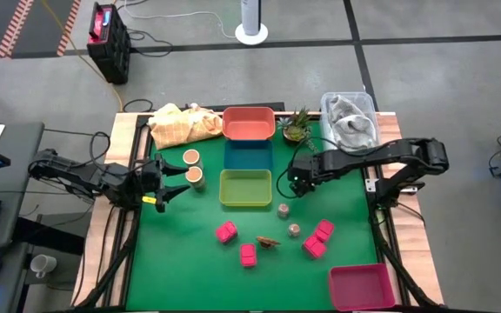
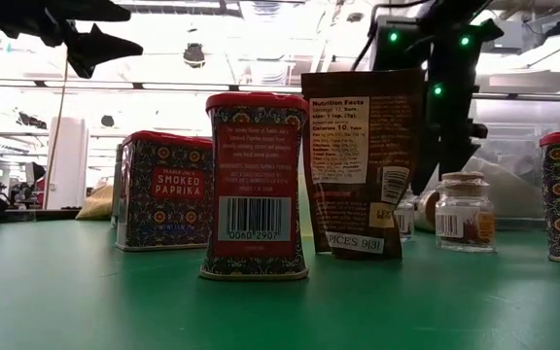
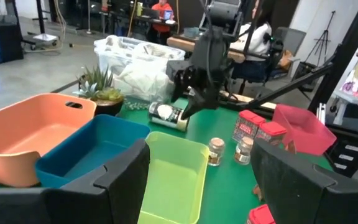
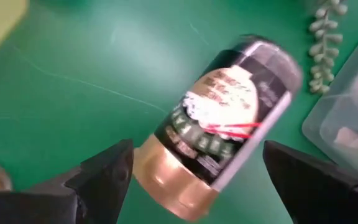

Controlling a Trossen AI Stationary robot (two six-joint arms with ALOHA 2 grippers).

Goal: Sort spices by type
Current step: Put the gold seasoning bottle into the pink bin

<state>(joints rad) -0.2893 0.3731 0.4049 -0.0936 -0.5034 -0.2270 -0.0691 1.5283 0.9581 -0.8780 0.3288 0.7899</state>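
Observation:
The spices stand on the green mat. Several red tins [image 1: 225,231] [image 1: 318,240], a brown pouch [image 1: 268,243] and two small glass jars [image 1: 283,209] [image 1: 294,229] are near the front. Two tan-lidded jars [image 1: 190,157] [image 1: 195,175] stand at the left. A dark-lidded jar with a gold end [image 4: 222,124] lies on its side on the mat. My right gripper [image 1: 296,184] [image 4: 197,155] hangs open above it, pointing steeply down, one finger on either side and apart from it. My left gripper [image 1: 183,181] [image 3: 201,168] is open and level above the mat, beside the tan-lidded jars, with nothing between its fingers.
A coral bin [image 1: 249,123], a blue bin [image 1: 249,155] and a yellow-green bin [image 1: 245,188] stand in a row at the middle, a magenta bin [image 1: 361,285] at the near right. At the far edge are a yellow cloth [image 1: 181,124], a small plant [image 1: 297,124] and a clear box [image 1: 350,117].

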